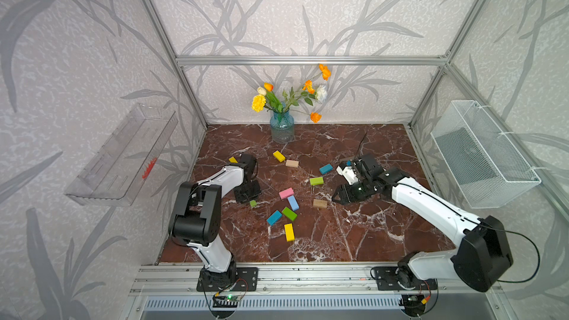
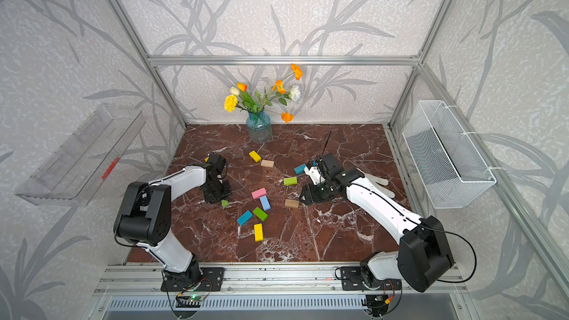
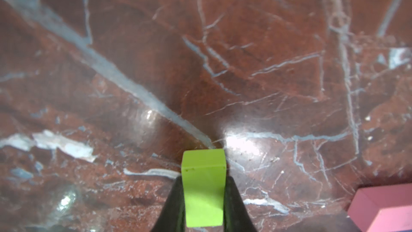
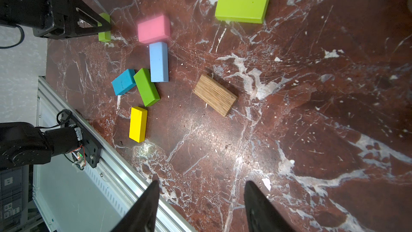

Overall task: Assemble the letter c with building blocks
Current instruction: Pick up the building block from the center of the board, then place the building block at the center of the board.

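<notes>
The left pincer (image 3: 203, 178) is clenched on a small lime block (image 3: 203, 199). Its two thin black fingers (image 3: 174, 201) press the block's flat sides; the block is smooth and painted, with square corners; it is held on end, low by the table (image 1: 354, 241), and I cannot tell if it touches. The table looks like shiny red-brown stone with white crack lines all over.

The right pincer (image 4: 201, 183) is released, with its pointy black tips wide apart and nothing between them; it hangs near a brown wooden block (image 4: 215, 94) with stripy grain, and does not touch it.

The other blocks lie flat, and all are little bricks of the same shape. A pink block (image 4: 153, 29) lies near the held one; a light blue block (image 4: 158, 62) has its short end just beside the pink one; a dark green block (image 4: 146, 87) sits at the light blue one's corner; a teal block (image 4: 123, 82) is just beside the dark green one; a yellow block (image 4: 138, 124) lies near them; a flat lime block (image 4: 242, 5) lies apart.

Farther back, in both top views, are a second yellow block (image 1: 279, 156), a pale wooden block (image 1: 292, 163) just beside it, and a second teal block (image 1: 325, 168); behind them stands a bumpy blue glass vase (image 1: 282, 127) of flowers.
</notes>
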